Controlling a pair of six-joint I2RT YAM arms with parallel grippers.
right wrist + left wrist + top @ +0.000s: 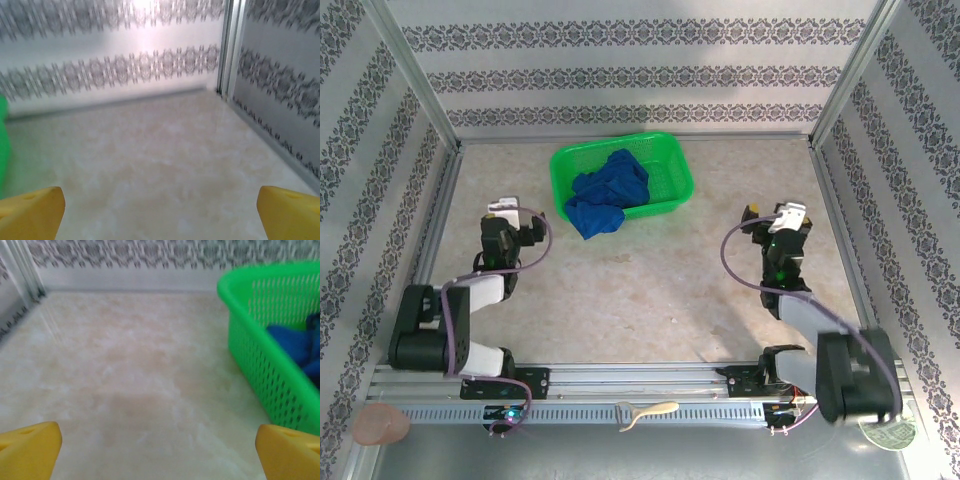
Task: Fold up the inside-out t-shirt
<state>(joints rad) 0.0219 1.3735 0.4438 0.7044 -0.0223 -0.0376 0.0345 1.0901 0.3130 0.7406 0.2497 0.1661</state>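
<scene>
Blue t-shirt [610, 186], apparently just one, in one green basket [666, 162].

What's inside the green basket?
A crumpled blue t-shirt lies bunched in the green basket, with one part hanging over the near rim toward the table. The cloth covers part of the basket floor, so I cannot tell if anything lies underneath.
</scene>
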